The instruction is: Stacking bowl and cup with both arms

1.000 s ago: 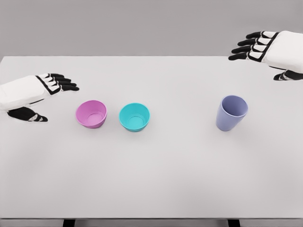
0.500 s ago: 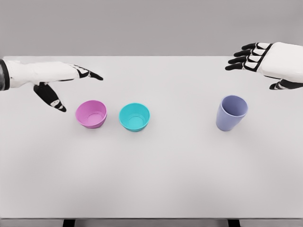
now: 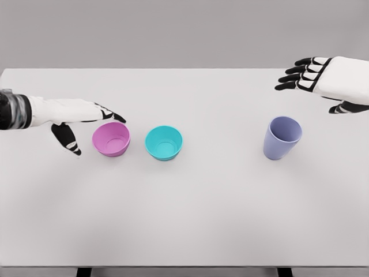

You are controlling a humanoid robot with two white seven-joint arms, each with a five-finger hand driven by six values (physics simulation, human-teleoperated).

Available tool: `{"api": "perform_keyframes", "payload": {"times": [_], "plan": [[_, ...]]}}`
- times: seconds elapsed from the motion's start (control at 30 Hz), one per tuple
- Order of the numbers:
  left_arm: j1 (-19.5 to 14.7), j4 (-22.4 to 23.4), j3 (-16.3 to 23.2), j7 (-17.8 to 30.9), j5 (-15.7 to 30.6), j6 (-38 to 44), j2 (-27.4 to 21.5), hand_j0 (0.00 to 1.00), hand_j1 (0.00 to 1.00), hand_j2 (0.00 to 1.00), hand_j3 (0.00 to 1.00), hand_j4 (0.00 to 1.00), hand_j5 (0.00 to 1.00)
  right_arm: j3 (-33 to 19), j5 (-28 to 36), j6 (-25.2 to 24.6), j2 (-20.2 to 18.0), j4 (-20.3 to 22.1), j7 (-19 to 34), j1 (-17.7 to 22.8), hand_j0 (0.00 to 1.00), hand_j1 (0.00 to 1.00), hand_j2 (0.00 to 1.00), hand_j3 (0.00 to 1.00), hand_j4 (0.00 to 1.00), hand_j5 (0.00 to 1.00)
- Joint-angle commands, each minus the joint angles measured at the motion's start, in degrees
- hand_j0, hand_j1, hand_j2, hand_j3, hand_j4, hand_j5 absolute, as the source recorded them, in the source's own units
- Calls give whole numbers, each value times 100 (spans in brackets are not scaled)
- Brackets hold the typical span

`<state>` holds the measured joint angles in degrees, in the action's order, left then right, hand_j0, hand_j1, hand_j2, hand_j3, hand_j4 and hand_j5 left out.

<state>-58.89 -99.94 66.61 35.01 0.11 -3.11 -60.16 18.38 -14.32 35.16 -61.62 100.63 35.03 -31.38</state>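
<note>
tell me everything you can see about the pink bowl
The pink bowl is small and round, with a plain matte surface that looks like plastic, tapering from a wide rim to a narrower base. It stands upright and empty on the white table, left of the teal bowl, with a narrow gap between them. The left hand reaches in beside it, fingers spread, fingertips close to its upper left rim; whether they touch it cannot be told. Nothing holds it.

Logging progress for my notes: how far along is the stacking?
Nothing is stacked: the pink bowl, teal bowl and lavender cup stand apart on the white table. In hand: nothing; the open left hand is beside the pink bowl, the open right hand hovers beyond the cup. Every grasp remains.
</note>
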Motion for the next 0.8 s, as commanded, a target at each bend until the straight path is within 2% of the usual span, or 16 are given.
{"api": "perform_keyframes", "payload": {"times": [0.0,0.47,0.77], "plan": [[0,-25,-8,-1,-319,-40,48,100,100,100,100,100,100,-2,25,-16,-26,0,-3,-9,100,100,100,100,100,100],[35,-17,10,-1,-1145,-14,487,100,100,100,100,100,100,-1,25,-16,-96,0,-3,-9,100,100,100,100,100,100],[105,10,10,-1,-1198,12,488,100,100,100,100,100,100,42,25,-16,-245,0,-3,0,100,100,100,100,100,100]]}}
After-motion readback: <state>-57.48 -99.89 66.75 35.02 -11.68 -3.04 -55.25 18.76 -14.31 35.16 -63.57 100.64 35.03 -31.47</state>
